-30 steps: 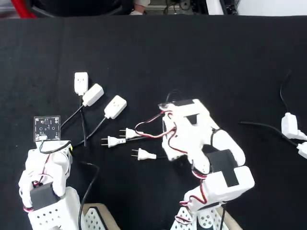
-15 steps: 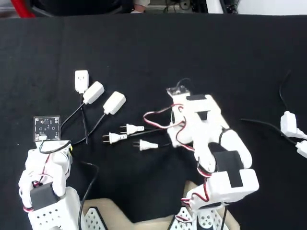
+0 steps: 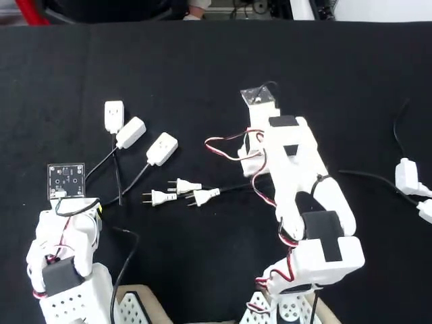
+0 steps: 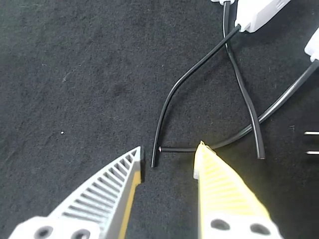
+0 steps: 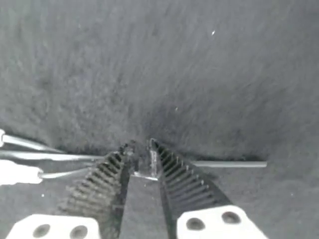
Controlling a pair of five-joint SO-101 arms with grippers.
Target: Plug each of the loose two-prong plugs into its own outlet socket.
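Three outlet sockets (image 3: 114,116) (image 3: 131,133) (image 3: 162,149) fan out at ten o'clock on the black table (image 3: 202,67). Three two-prong plugs (image 3: 159,198) (image 3: 183,185) (image 3: 204,196) lie bunched just short of centre toward eight o'clock, prongs pointing to nine. Two white pieces (image 3: 407,177) at three o'clock are cut by the edge, their kind unclear. The left gripper (image 4: 169,152) stands partly open over loose cable ends (image 4: 155,160). The right gripper (image 5: 141,146) is nearly closed, seemingly pinching a black cord (image 5: 229,163); the contact is hard to make out.
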